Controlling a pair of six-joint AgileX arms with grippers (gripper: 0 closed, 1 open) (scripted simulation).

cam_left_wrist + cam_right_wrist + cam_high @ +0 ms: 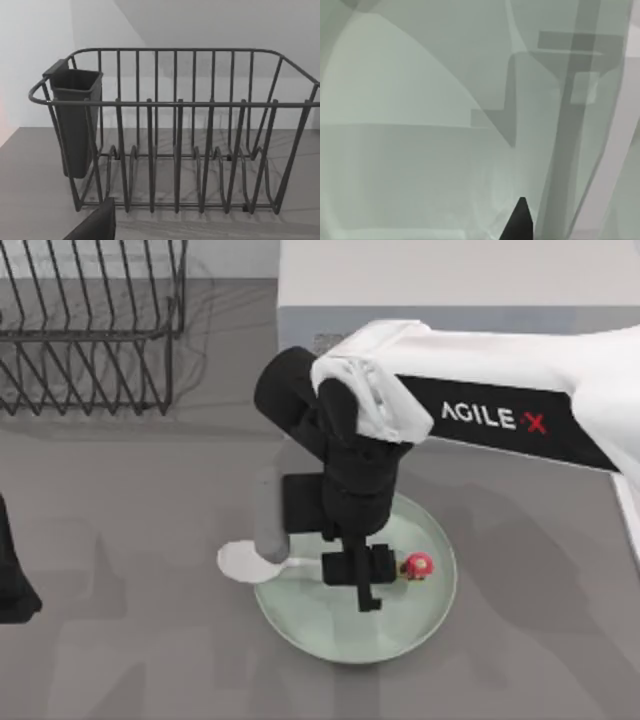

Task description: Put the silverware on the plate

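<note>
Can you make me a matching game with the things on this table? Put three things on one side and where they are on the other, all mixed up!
Things:
1. spoon
2. plate
3. dish rack

Places:
A. far left corner of the table
B. under the right gripper
C. lying across the plate's left rim, bowl outside, red knob inside

Pairs: 1-C, 2-B, 3-A
</note>
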